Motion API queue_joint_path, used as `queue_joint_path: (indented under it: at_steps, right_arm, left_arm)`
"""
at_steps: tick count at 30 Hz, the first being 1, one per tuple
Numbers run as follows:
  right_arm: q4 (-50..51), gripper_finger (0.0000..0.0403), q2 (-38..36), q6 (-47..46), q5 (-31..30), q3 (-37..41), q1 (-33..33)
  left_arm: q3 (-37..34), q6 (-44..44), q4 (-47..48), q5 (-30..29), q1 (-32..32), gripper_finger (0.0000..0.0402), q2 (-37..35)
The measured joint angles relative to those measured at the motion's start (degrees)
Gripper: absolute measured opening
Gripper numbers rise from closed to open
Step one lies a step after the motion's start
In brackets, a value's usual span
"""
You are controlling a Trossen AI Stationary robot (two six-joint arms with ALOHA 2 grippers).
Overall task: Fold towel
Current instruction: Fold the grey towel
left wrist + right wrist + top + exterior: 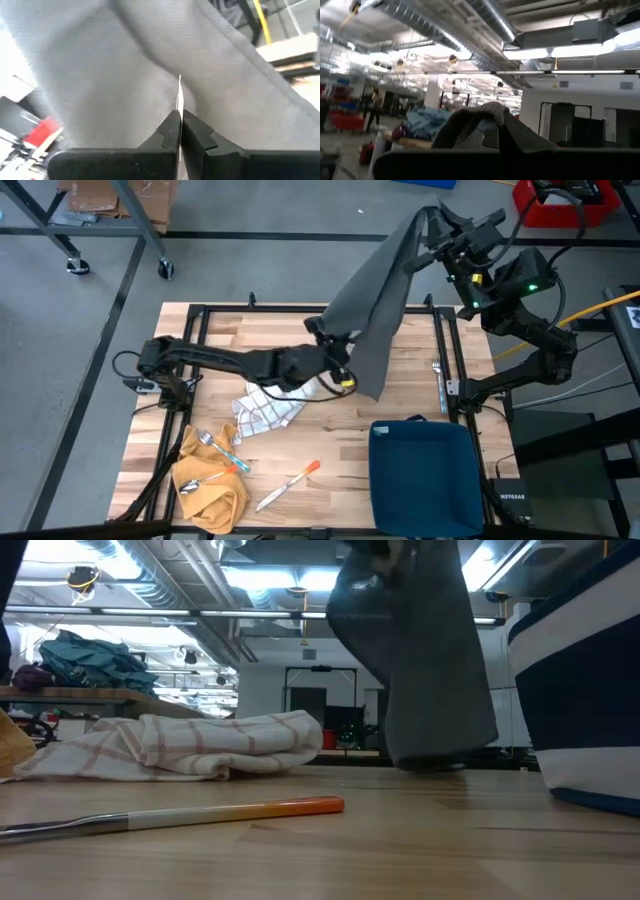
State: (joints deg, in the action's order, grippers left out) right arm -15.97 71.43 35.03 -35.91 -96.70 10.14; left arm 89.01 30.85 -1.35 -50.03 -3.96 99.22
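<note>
Near edge of the table, high view: yellow cloth at the near-left corner w/ a fork and a spoon lying on it. Beside it on bare wood, a knife w/ orange handle. Near-right corner: dark blue bin. In the low view the knife lies closest to the lens, bin wall at the picture's right.

Mid-table: white checked cloth, crumpled, resting flat, just beside the left arm's forearm. Low view shows it as a low heap behind the knife.

Left gripper: over table centre, arm reaching in from the left side. Fingers closed tight on a low edge of the grey towel; the left wrist view shows both fingers pressed together w/ fabric pinched between them.

Grey towel: off the table surface for most of its length, stretched at a slant between the two grippers. Bottom portion hangs past the left gripper; in the low view its hem reaches down to about table level, contact not confirmable.

Right gripper: raised beyond the far-right table corner. Fingers closed on the towel's top edge; the right wrist view shows fabric bunched over the fingertips.
</note>
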Motion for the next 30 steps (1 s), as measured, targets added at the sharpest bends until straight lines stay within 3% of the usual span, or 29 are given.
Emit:
queue_joint_path:
  at_steps: [6,14,21,30]
  right_arm:
    - [-5.8,0.0001,-0.5,0.0,0.6,0.0,0.0]
    - [-14.3,0.0001,-1.2,3.9,0.6,0.0,0.0]
    - [-21.6,0.0001,-1.3,9.7,0.6,-0.1,0.0]
    - [-21.3,0.0001,-1.1,11.6,0.9,-0.1,3.1]
  left_arm:
    - [0.0,7.7,-5.2,-1.3,0.2,0.0001,-7.9]
    - [0.0,19.0,-21.6,-0.9,3.5,0.0,-17.1]
    - [0.0,18.1,-28.8,6.0,9.7,0.0,-21.0]
    - [0.0,12.9,-29.7,10.6,17.7,0.0,-21.7]
